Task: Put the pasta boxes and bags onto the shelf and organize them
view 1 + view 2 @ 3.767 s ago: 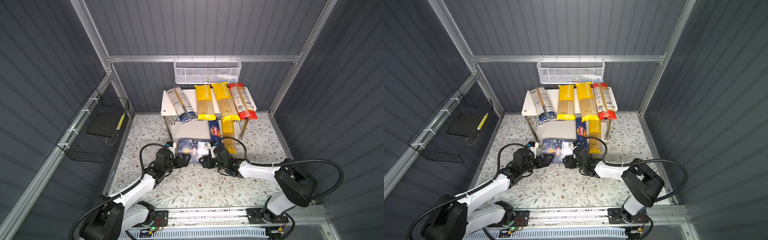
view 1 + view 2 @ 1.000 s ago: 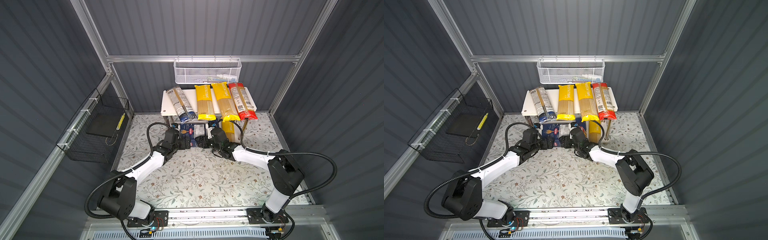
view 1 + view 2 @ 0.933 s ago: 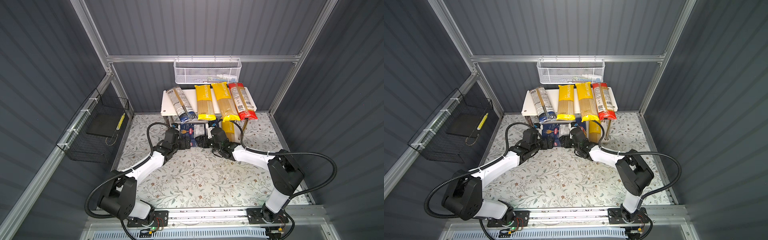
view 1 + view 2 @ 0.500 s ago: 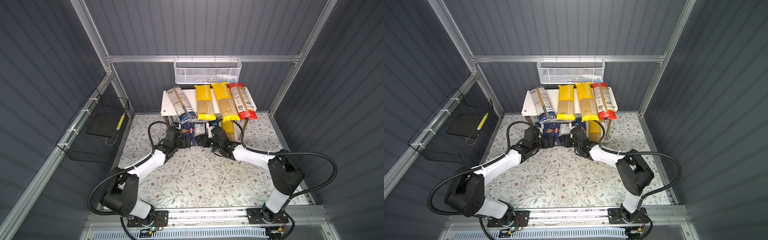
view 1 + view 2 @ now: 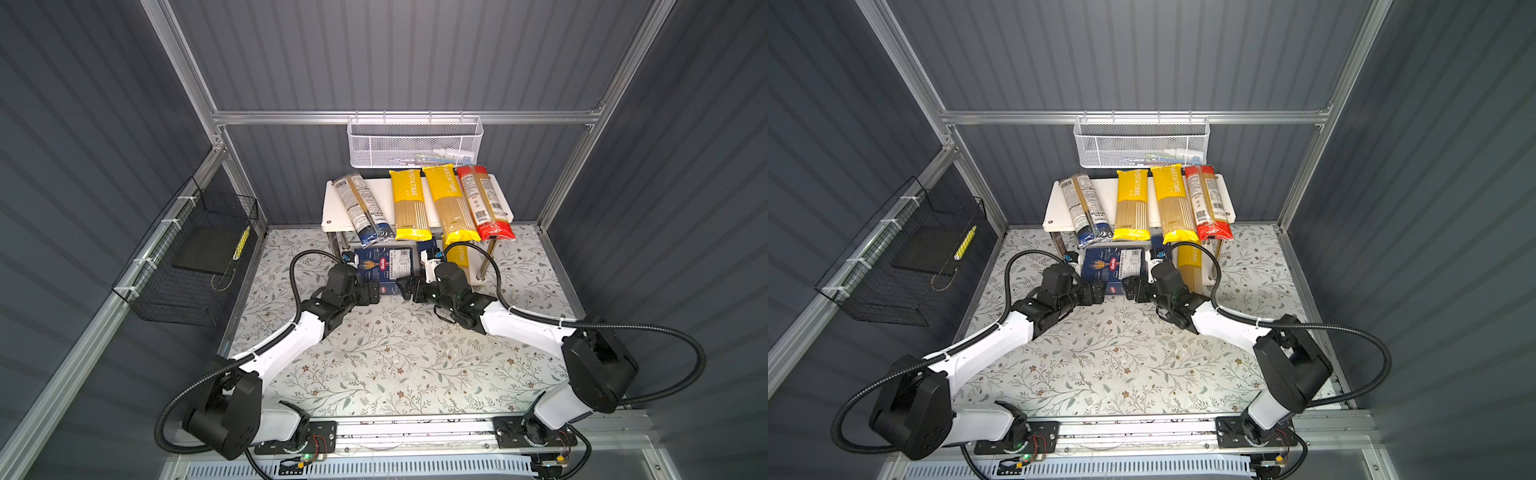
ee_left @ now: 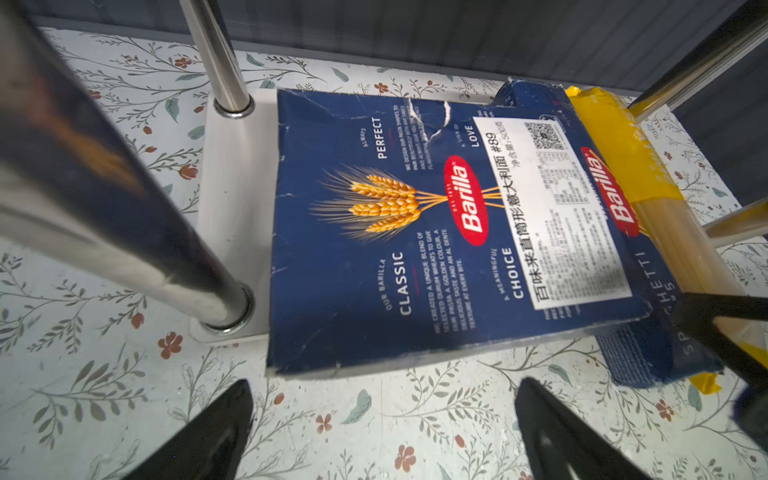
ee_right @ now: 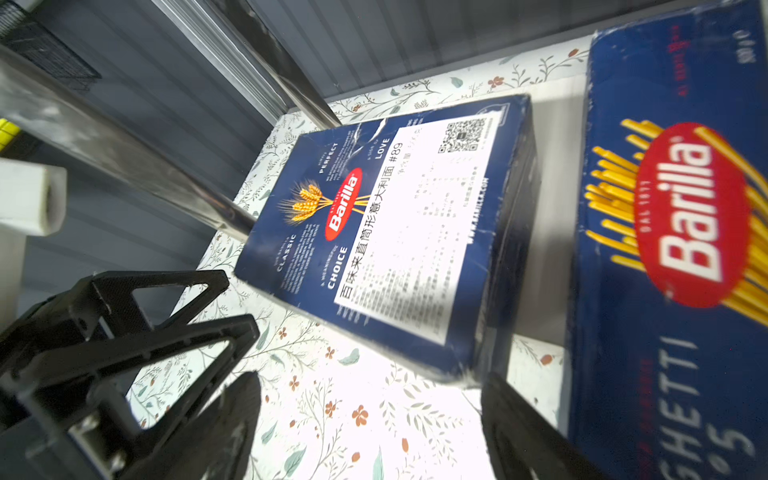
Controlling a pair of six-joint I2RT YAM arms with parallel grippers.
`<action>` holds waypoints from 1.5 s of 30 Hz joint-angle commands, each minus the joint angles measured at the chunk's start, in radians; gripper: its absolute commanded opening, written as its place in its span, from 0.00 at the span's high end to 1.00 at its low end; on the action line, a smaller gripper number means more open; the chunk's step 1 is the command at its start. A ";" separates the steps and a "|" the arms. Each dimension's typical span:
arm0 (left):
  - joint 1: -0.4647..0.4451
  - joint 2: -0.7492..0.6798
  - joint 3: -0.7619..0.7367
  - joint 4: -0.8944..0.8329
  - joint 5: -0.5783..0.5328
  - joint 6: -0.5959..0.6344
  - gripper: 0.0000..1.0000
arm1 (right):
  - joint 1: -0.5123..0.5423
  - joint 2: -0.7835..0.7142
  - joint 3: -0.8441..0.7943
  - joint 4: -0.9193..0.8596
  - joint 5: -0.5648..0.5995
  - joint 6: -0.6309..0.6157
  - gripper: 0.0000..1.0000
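Note:
The shelf [image 5: 332, 208] carries several bags on its top board: a navy-ended bag [image 5: 363, 210], two yellow bags [image 5: 409, 208] and a red-ended bag [image 5: 484, 203]. On the lower board [image 6: 237, 208] the wide Barilla box [image 5: 384, 266] [image 6: 415, 232] [image 7: 395, 232] lies flat, its front edge overhanging. The narrow spaghetti box [image 7: 673, 249] [image 6: 660, 345] and a third yellow bag [image 5: 461, 257] [image 6: 623, 158] lie beside it. My left gripper [image 5: 374, 293] [image 6: 384, 386] and right gripper [image 5: 409, 286] [image 7: 370, 378] stand open over the mat just before the wide box, holding nothing.
A white mesh basket [image 5: 415, 141] hangs on the back wall above the shelf. A black wire basket [image 5: 195, 257] hangs on the left wall. Chrome posts [image 6: 220, 62] stand left of the wide box. The two grippers nearly meet in front of the shelf.
The wide box, held between both grippers on the mat earlier, now rests on the lower board. Over the last second the jaws have come off it and stand apart.

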 commanded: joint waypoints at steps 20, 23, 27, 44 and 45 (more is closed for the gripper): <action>0.024 -0.412 -0.230 -0.208 -0.346 0.027 0.00 | -0.123 -0.686 -0.291 -0.471 0.304 -0.101 0.02; 0.106 -0.395 -0.275 -0.134 -0.385 0.050 0.00 | -0.267 -0.748 -0.280 -0.541 0.299 -0.161 0.01; 0.187 -0.333 -0.368 0.071 -0.487 0.110 0.00 | -0.393 -0.760 -0.324 -0.481 0.422 -0.277 0.01; 0.279 0.177 -0.502 1.032 -0.433 0.372 0.01 | -0.692 -0.261 -0.768 0.859 0.220 -0.544 0.01; 0.300 0.204 -0.494 1.034 -0.402 0.367 0.00 | -0.694 -0.193 -0.758 0.916 0.208 -0.552 0.01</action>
